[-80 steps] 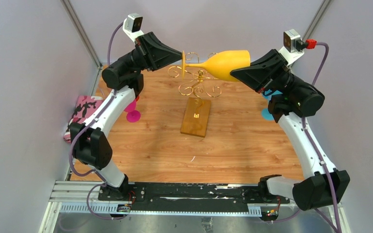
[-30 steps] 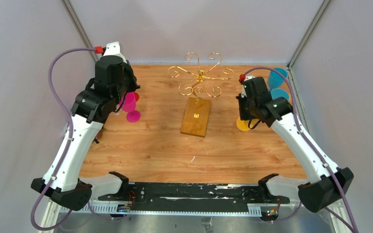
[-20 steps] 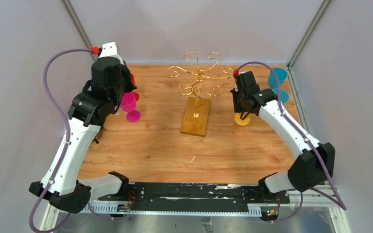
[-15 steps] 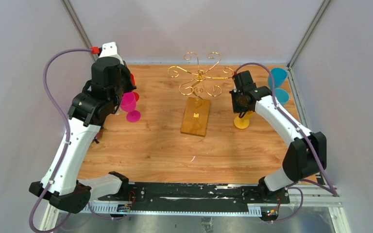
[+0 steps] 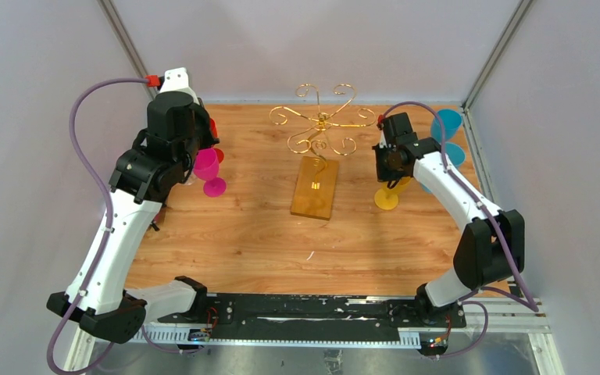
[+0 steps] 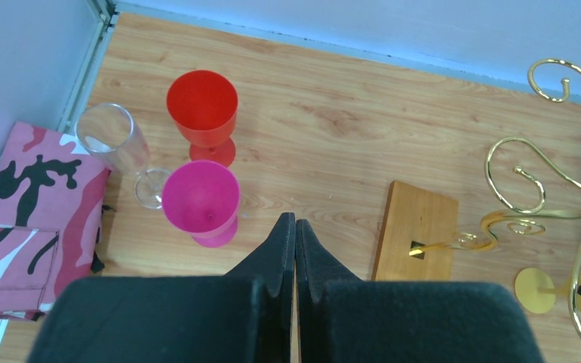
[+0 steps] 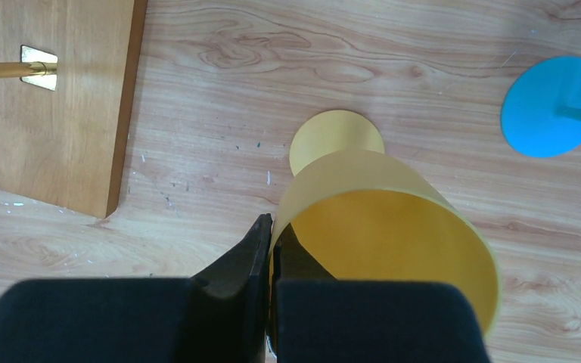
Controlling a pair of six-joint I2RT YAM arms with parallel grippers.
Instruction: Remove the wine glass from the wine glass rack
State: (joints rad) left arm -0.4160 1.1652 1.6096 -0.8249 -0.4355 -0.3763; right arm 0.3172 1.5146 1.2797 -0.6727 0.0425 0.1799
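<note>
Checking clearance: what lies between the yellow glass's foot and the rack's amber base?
Just bare tabletop between the glass foot and amber base; the right wrist view shows it.

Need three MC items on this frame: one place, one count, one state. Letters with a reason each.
1. Where is the yellow wine glass?
A) hanging on the wine glass rack
B) off it, on the right arm's side of its base
C) by the left arm's base

2. How many glasses show left of the left pincer in its wrist view?
A) one
B) three
C) five

3. The left pincer is:
A) shut, empty
B) wide open
C) shut on a glass

1 B: the right pincer pinches its rim beside the base.
2 B: red glass, pink glass, clear glass.
3 A: its fingers meet with nothing between.
</note>
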